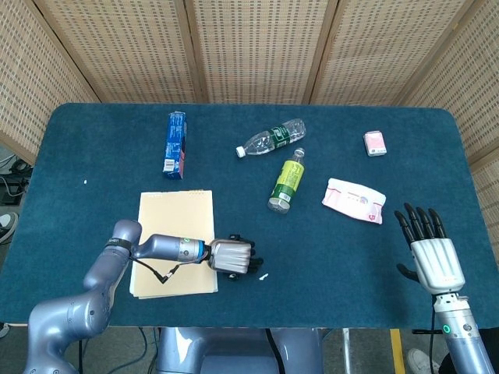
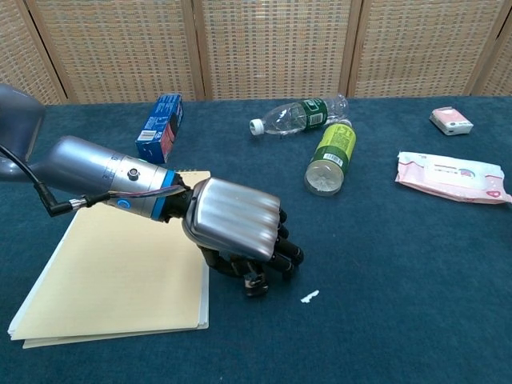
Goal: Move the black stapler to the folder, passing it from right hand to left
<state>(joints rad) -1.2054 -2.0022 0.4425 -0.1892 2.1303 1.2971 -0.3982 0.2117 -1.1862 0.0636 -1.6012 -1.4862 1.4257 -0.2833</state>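
Note:
My left hand (image 1: 232, 256) (image 2: 234, 220) hovers just past the right edge of the cream folder (image 1: 173, 234) (image 2: 112, 264), palm down, fingers curled around the black stapler (image 2: 253, 279). Only the stapler's dark lower end shows beneath the fingers in the chest view; the rest is hidden by the hand. In the head view the stapler cannot be told apart from the dark fingers. My right hand (image 1: 433, 249) stands far off at the table's right front, fingers straight and apart, holding nothing.
A blue box (image 1: 176, 142) lies behind the folder. A clear bottle (image 1: 270, 138) and a green-labelled bottle (image 1: 287, 180) lie mid-table. A pink-and-white wipes pack (image 1: 354, 199) and a small pink packet (image 1: 375, 142) sit to the right. A white scrap (image 2: 310, 297) lies by my left hand.

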